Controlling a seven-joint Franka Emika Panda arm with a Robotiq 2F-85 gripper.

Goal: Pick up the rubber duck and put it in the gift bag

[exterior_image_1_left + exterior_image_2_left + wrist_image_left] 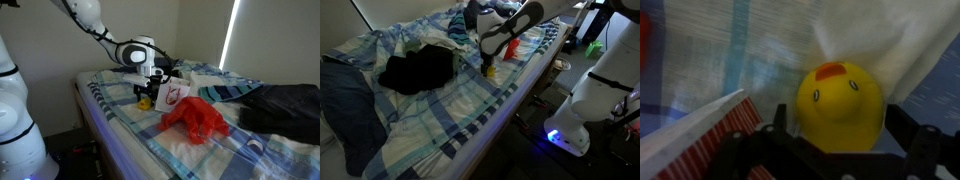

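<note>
Gripper [148, 93] straddles the duck [840, 100], one finger at each flank, though it is wide open and not pinching. I judge the duck sits on the bed [115, 110], just beside the bag [176, 95]. Round and rubbery, it could squirt free, or the soft bedding might let it roll.

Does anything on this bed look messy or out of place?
Yes, it's untidy. Some crumpled red material and a heap of black clothing lie on the rumpled plaid blanket. A rubber duck on a bed is odd too; it sits right at the claw.
</note>
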